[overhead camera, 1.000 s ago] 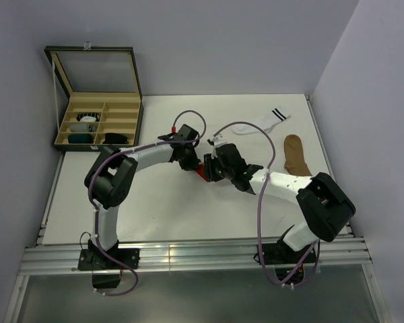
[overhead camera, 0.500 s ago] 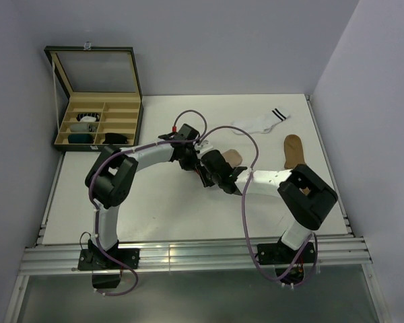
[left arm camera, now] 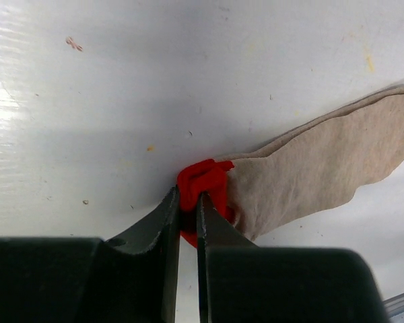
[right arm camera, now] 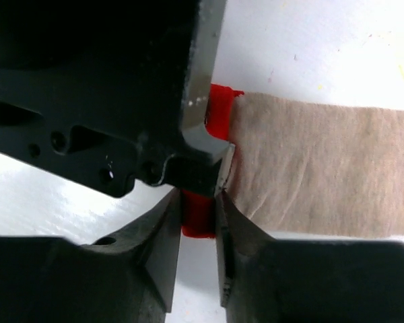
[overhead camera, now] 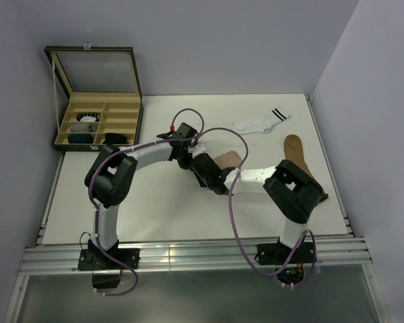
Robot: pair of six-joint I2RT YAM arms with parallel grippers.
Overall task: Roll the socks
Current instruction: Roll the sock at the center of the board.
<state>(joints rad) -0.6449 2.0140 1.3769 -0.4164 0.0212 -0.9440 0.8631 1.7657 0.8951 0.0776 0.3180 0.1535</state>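
Observation:
A beige sock (left arm camera: 323,158) with a red cuff (left arm camera: 203,183) lies flat mid-table; in the top view the sock (overhead camera: 230,159) shows just right of both grippers. My left gripper (left arm camera: 188,200) is shut on the red cuff. My right gripper (right arm camera: 198,202) meets it from the opposite side, its jaws pressed on the same cuff (right arm camera: 198,217) right below the left fingers (right arm camera: 205,145). The beige fabric (right arm camera: 323,175) stretches away to the right. In the top view, the left gripper (overhead camera: 187,159) and right gripper (overhead camera: 203,172) touch, hiding the cuff.
A white sock with black stripes (overhead camera: 259,123) lies at the back right. A brown sock (overhead camera: 296,149) lies to the right, partly under the right arm. An open compartment box (overhead camera: 131,131) with rolled socks stands at the back left. Purple cables loop above both arms.
The right arm has lowered and turned its gripper beside the left gripper. Its jaws narrowed onto the red cuff. The beige sock's foot now shows beside it; the left gripper held still.

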